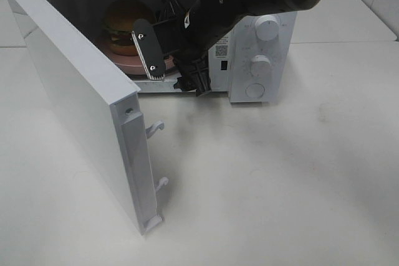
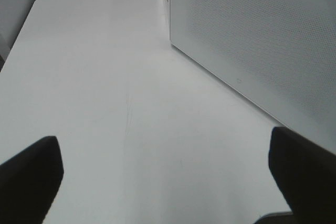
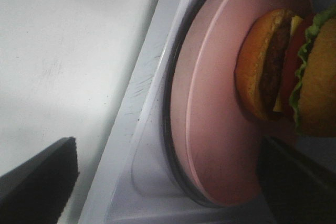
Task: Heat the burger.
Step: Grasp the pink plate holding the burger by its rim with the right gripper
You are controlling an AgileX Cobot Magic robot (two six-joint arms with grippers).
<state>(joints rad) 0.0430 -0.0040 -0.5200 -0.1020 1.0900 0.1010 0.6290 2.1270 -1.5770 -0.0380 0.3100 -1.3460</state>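
Exterior high: burger [image 1: 123, 27] on pink plate [image 1: 128, 61], inside microwave [image 1: 262, 60].
Right gripper [image 1: 171, 60] is held spread, empty, at the cavity mouth; door [image 1: 81, 110] is left wide open.

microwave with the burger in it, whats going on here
The burger sits on a pink plate inside the microwave, whose door stands wide open. The right gripper hangs at the mouth of the oven with its jaws open, holding nothing. The left gripper is also open and empty, over the bare table beside the door. The burger looks placed; the door is not yet shut, and the dials are untouched.
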